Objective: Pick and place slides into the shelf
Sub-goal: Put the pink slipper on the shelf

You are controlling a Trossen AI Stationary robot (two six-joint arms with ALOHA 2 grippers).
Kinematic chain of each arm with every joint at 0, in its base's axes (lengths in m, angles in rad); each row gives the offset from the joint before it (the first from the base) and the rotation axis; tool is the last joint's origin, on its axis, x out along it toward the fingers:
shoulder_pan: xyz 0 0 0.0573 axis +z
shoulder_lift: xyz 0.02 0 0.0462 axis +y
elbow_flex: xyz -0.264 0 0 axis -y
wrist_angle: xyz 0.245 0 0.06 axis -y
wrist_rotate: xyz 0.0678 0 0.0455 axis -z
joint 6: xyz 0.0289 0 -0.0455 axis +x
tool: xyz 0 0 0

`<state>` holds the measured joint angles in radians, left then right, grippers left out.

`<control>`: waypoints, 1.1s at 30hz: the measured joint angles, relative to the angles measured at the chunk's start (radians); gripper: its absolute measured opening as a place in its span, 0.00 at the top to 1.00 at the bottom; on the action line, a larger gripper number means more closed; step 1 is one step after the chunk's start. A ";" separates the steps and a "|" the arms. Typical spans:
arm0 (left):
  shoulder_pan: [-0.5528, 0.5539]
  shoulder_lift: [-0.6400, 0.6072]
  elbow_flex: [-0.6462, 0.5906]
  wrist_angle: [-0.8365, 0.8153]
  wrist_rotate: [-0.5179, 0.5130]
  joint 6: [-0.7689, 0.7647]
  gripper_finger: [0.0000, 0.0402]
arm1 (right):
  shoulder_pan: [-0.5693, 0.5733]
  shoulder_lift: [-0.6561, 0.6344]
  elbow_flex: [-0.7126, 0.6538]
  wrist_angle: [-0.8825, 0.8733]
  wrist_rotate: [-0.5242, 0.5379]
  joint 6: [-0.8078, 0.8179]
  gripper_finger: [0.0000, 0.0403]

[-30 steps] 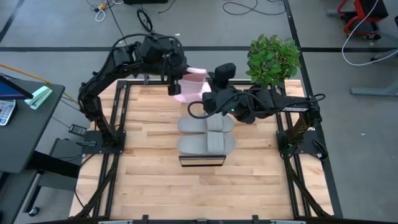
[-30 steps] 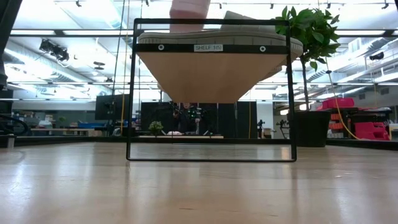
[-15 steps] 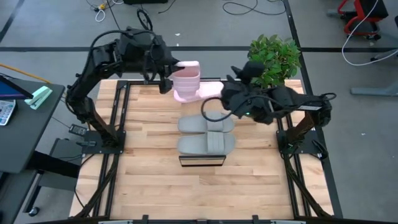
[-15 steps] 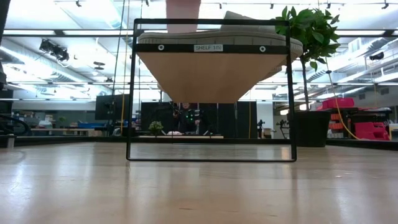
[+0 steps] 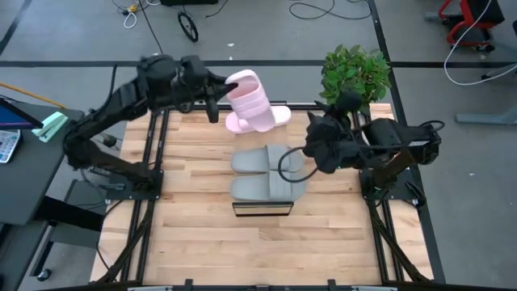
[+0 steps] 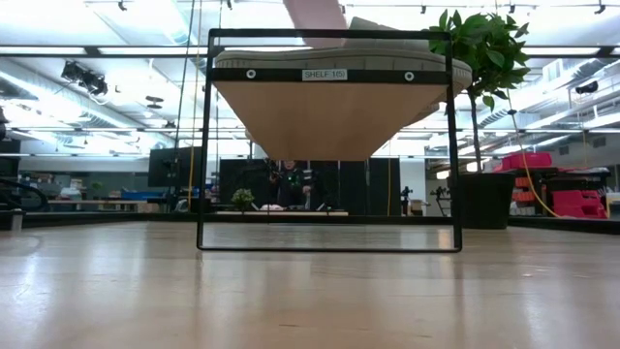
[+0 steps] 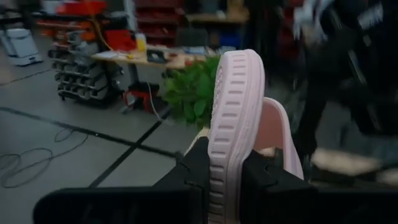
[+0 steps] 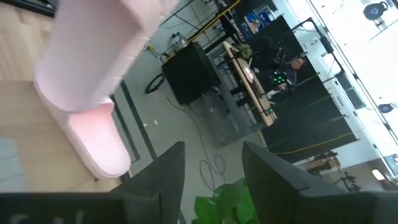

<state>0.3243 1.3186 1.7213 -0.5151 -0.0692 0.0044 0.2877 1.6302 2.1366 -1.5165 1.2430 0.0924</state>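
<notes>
Currently: placing of the last pink slide.
1. Shelf (image 5: 261,208): centre of table; 2 grey slides (image 5: 267,174) lie side by side on its plank top.
2. Left gripper (image 5: 216,95): arm stretched toward the far edge, fingers (image 7: 194,171) clamped on 1 pink slide (image 5: 249,97), held on edge above the shelf's far end.
3. Second pink slide (image 5: 275,118): lying flat beneath it.
4. Right gripper (image 8: 211,171): fingers apart, empty, hanging near the grey pair.
Next, by judgement: turn the held slide flat, lower it beside its mate, release.
</notes>
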 joint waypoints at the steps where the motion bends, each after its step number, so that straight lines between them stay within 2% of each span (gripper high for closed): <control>1: 0.003 -0.032 -0.072 0.067 -0.010 -0.035 0.88 | 0.009 0.000 0.000 -0.014 0.000 0.014 0.59; 6: 0.017 -0.169 -0.406 0.386 -0.117 -0.281 0.88 | 0.049 0.000 0.000 -0.055 0.001 0.064 0.59; 10: 0.016 -0.262 -0.654 0.691 -0.161 -0.487 0.88 | 0.071 0.000 0.000 -0.055 0.006 0.073 0.59; 14: 0.014 -0.310 -0.885 0.945 -0.196 -0.710 0.88 | 0.094 -0.001 -0.013 -0.054 0.011 0.050 0.59; 18: 0.013 -0.328 -1.063 1.147 -0.213 -0.905 0.88 | 0.126 -0.005 -0.088 -0.055 0.009 -0.002 0.59; 21: -0.014 -0.325 -1.175 1.257 -0.292 -1.015 0.89 | 0.144 -0.006 -0.191 -0.054 0.007 -0.052 0.59; 25: -0.060 -0.327 -1.271 1.382 -0.386 -1.073 0.89 | 0.155 -0.006 -0.373 -0.054 0.035 -0.094 0.59; 27: -0.091 -0.330 -1.305 1.413 -0.439 -1.100 0.89 | 0.155 -0.006 -0.468 -0.055 0.099 -0.099 0.59; 30: -0.123 -0.331 -1.323 1.471 -0.488 -1.066 0.89 | 0.142 -0.005 -0.596 -0.056 0.275 -0.086 0.59; 31: -0.127 -0.331 -1.323 1.479 -0.491 -1.041 0.89 | 0.136 -0.005 -0.626 -0.056 0.315 -0.047 0.59; 33: -0.143 -0.332 -1.323 1.497 -0.498 -1.017 0.89 | 0.114 -0.005 -0.659 -0.055 0.321 0.086 0.59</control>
<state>0.1811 0.9871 0.3981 0.9820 -0.5675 -1.0129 0.4019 1.6252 1.4772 -1.5710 1.5636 0.1788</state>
